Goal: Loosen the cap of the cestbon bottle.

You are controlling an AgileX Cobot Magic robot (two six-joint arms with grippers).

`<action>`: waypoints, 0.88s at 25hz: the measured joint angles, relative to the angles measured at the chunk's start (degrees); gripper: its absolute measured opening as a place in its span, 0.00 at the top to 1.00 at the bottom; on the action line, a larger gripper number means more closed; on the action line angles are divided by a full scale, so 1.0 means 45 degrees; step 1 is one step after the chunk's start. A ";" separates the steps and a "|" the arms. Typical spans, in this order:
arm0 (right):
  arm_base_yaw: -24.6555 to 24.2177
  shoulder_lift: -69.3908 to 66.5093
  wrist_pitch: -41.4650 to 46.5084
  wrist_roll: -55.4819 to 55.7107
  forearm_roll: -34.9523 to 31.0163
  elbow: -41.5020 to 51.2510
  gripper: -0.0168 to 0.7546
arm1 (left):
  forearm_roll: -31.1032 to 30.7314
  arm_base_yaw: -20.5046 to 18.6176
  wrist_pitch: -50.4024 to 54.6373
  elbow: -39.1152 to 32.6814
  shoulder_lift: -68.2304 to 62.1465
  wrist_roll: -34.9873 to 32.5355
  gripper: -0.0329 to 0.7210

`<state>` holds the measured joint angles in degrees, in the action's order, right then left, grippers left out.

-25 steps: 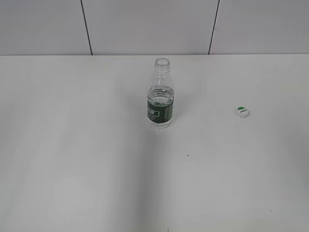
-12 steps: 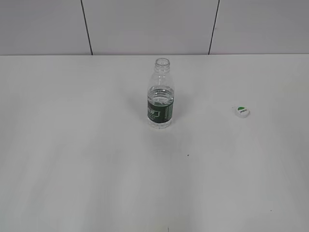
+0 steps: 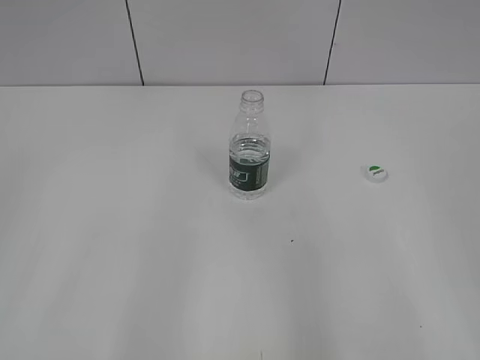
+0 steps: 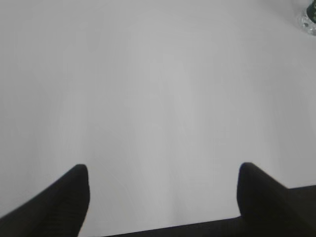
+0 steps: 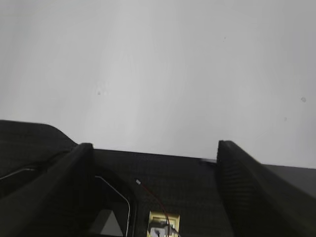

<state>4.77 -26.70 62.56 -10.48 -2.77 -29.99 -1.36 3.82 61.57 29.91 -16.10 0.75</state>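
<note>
The cestbon bottle (image 3: 249, 154) stands upright near the middle of the white table, clear, with a dark green label band and an open threaded neck. Its base shows at the top right corner of the left wrist view (image 4: 309, 20). The cap (image 3: 376, 173), white with a green top, lies on the table well to the right of the bottle, apart from it. Neither arm shows in the exterior view. My left gripper (image 4: 163, 173) is open and empty over bare table. My right gripper (image 5: 154, 148) is open and empty over bare table and a dark part of the robot.
The white table (image 3: 150, 262) ends at a grey panelled wall (image 3: 225, 37) behind the bottle. A few small dark specks (image 3: 292, 241) mark the tabletop in front of the bottle.
</note>
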 joint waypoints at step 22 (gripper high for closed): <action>0.0000 0.6007 0.0019 0.1011 0.0713 0.0082 0.22 | -0.0125 0.0000 -0.0035 -0.0026 0.3656 0.0000 0.25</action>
<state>4.77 0.34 62.64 -5.93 0.44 -29.62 -1.92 3.82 61.41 29.79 0.35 0.75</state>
